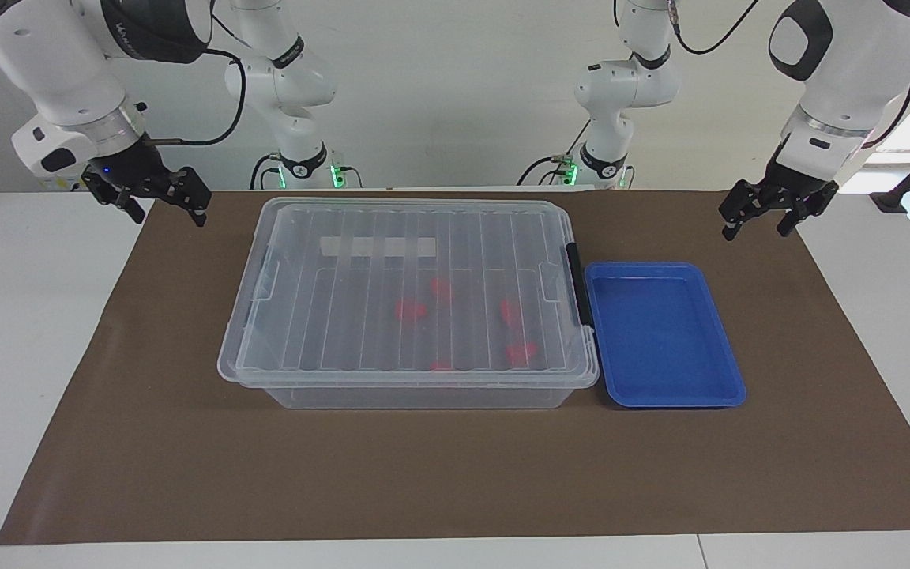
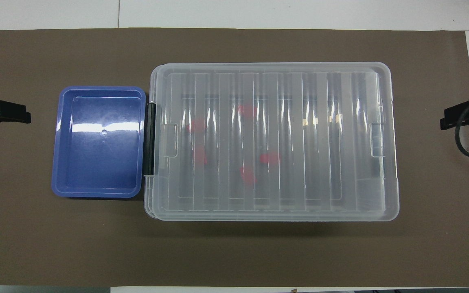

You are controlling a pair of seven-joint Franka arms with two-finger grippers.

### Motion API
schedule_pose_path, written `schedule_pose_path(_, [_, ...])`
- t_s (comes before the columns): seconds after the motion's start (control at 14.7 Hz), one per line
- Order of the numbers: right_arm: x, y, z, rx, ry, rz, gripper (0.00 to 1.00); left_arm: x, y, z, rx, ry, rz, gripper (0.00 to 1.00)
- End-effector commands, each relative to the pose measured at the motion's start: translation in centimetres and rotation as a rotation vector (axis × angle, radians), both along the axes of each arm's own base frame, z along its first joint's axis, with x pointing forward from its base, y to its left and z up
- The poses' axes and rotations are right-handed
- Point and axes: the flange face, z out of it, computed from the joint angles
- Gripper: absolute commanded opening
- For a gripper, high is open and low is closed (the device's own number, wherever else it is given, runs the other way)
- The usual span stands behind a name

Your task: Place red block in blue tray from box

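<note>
Hanging apart with nothing between them, the fingers of the left gripper (image 1: 763, 217) are over the mat (image 1: 455, 474) at its end of the table, near the tray (image 1: 731, 391). The right gripper (image 1: 167, 201), likewise open and empty, hangs over the mat's edge at the other end. Red blocks (image 1: 410, 310) lie in the box (image 1: 415, 395) under its closed lid (image 1: 329, 316); the tray sits just beside the box.

One camera sits high across the table (image 1: 44, 332), facing me and taking in both my arms. The other hangs above my end, looking steeply down, perhaps slightly closer. Both share the brown mat (image 1: 455, 474), the box (image 1: 415, 300) and the blue tray (image 1: 664, 391), turned half round.
</note>
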Motion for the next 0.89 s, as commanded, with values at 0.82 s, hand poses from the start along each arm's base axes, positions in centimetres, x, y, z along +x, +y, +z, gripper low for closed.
schedule_pose_path(0.82, [-0.3,1.2,-0.2,0.015,0.001,0.019,1.0,0.1,0.3,0.1,-0.017,0.013,-0.002,1.0])
